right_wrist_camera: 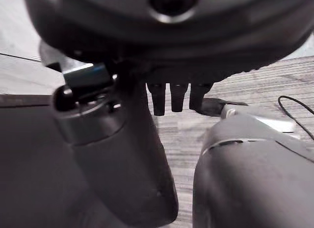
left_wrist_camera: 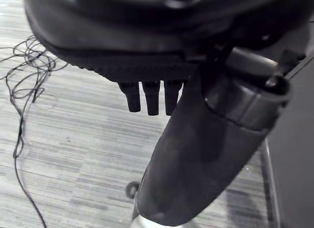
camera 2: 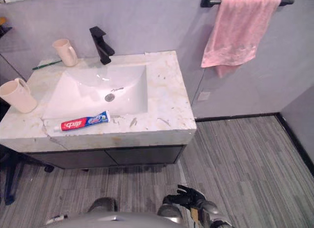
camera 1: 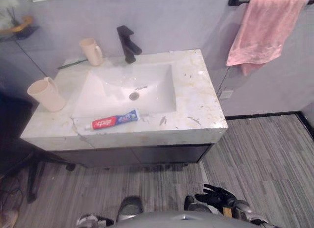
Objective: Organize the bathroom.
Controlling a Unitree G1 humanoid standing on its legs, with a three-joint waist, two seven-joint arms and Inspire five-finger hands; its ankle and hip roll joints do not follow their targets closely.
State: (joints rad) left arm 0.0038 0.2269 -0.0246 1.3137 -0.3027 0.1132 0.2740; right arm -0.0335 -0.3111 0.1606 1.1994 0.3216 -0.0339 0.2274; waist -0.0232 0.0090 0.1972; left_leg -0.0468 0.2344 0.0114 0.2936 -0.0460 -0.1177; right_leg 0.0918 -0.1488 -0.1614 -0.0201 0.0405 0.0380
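Toothpaste lies on the tabletop at the sink's front edge, well beyond the right robot hand, which hangs low with fingers relaxed, empty. Left robot hand: fingers straight, empty.

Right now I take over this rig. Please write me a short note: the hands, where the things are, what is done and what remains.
Right hand: hanging at the side, fingers relaxed, empty. Left hand: straight fingers, empty.
On the counter: toothpaste tube lying at the front edge of the sink; one cup at the left edge, another cup left of the faucet; a green toothbrush beside it. Pink towel hangs on the bar.
Done: nothing visibly tidied. Left: toothpaste, toothbrush, cups.
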